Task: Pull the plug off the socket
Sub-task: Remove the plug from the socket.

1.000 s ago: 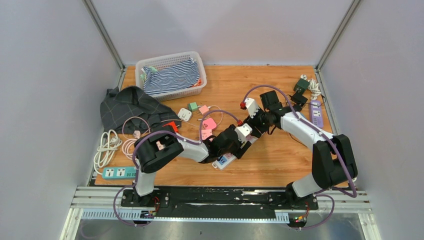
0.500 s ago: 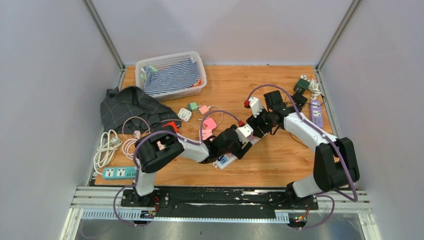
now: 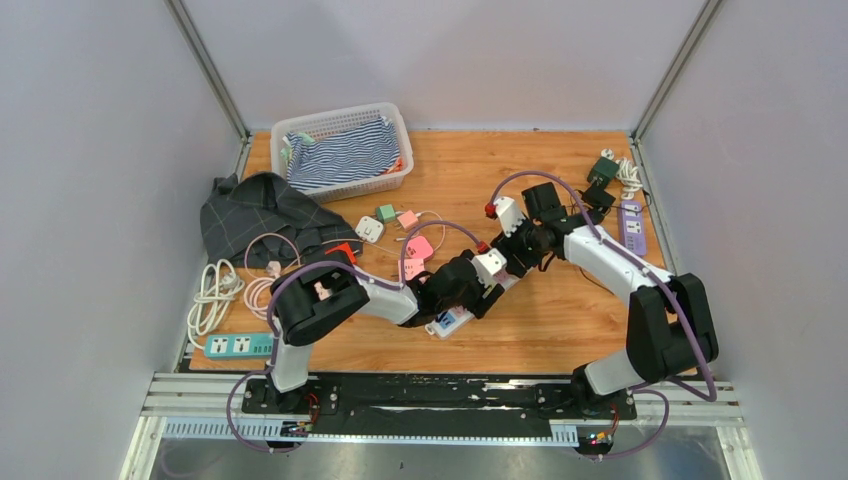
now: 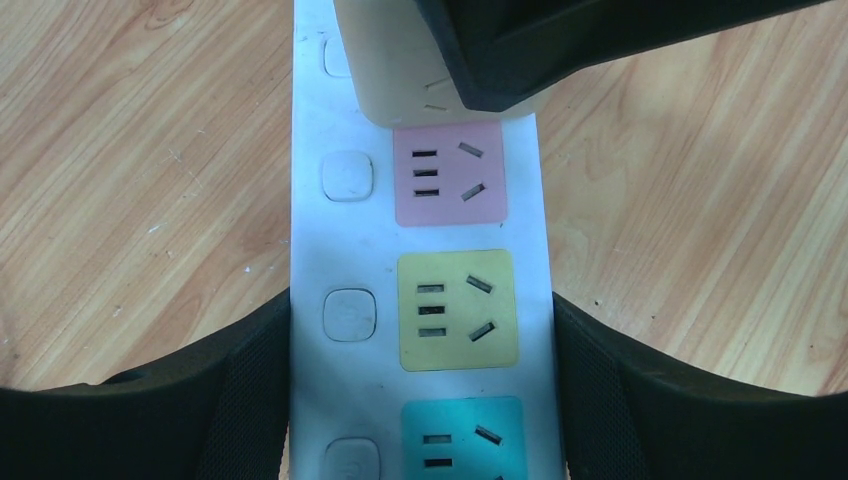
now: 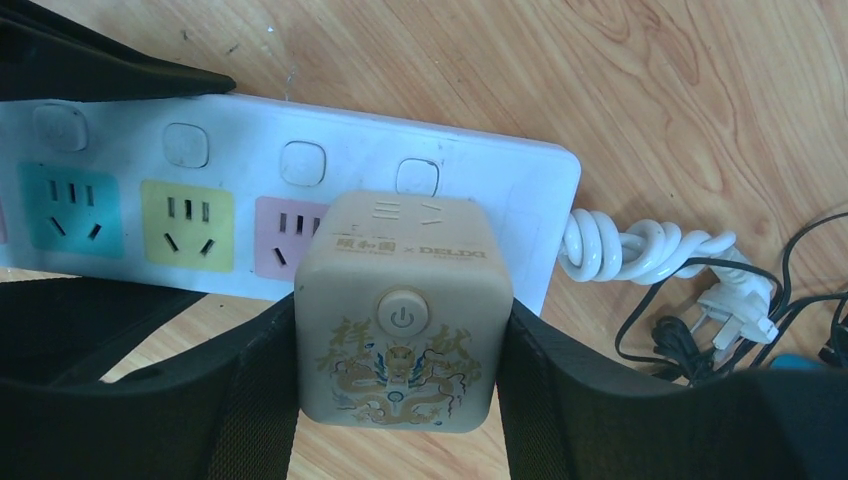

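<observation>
The socket is a white power strip (image 4: 420, 230) with pink, yellow and teal outlets, lying on the wooden table (image 3: 560, 320). My left gripper (image 4: 420, 400) is shut on it, one black finger (image 4: 240, 400) pressed against each long side. The plug is a beige cube (image 5: 400, 310) with a power button and a gold dragon print. It sits on the strip (image 5: 500, 180) at the cable end, just past the pink outlet. My right gripper (image 5: 400, 385) is shut on the cube's two sides. In the left wrist view the cube (image 4: 420, 70) is at the top. Its prongs are hidden.
A coiled white cord (image 5: 640, 250) and black cables (image 5: 700, 330) lie past the strip's end. A basket of striped cloth (image 3: 342, 150), a dark cloth (image 3: 262, 212), loose small plugs (image 3: 395, 222), a teal strip (image 3: 238, 345) and a purple strip (image 3: 631, 225) surround the work spot.
The right wrist shifted slightly right and then back left. Both grips stay as they were, and the left arm has not moved.
</observation>
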Robot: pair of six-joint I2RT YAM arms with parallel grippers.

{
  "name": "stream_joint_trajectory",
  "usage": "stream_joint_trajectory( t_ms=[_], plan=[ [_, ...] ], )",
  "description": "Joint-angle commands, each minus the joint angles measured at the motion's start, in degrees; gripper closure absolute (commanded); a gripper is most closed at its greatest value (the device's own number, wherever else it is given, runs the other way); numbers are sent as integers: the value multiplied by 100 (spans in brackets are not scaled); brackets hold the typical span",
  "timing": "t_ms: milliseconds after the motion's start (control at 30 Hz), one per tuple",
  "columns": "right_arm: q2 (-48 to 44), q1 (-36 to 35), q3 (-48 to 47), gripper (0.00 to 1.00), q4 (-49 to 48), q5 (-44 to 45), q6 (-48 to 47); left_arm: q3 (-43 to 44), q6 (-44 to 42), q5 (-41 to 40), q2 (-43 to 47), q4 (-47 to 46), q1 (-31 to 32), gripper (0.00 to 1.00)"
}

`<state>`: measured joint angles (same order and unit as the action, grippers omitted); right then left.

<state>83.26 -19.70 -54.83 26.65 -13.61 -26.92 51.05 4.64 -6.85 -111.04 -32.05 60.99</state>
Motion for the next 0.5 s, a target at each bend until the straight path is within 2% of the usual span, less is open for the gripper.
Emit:
stream_joint_trajectory(
  t_ms=[0, 100, 133, 233, 300, 433, 467],
  plan=[
    [-275, 184, 79, 100, -220, 475, -58, -16, -183, 134, -165, 245, -2, 100],
    [-307, 174, 58, 100, 45, -820, -275, -16, -183, 132, -169, 249, 0, 100],
    [-135, 63, -155, 100, 746, -2608, -739, -24, -191, 140, -156, 244, -1, 100],
    [-82, -113, -286, 100, 1114, -3328, -1014, -25, -195, 155, -146, 244, -12, 100],
    [-104, -142, -267, 100, 1035, -3058, -937, -29, -201, 153, -146, 246, -13, 100],
    [-126, -80, -44, 100, 166, -416, -277, -33, -201, 149, -146, 243, -9, 100],
    [-126, 39, -17, 100, 33, -19, -205, -33, -195, 149, -146, 243, -4, 100]
  ],
)
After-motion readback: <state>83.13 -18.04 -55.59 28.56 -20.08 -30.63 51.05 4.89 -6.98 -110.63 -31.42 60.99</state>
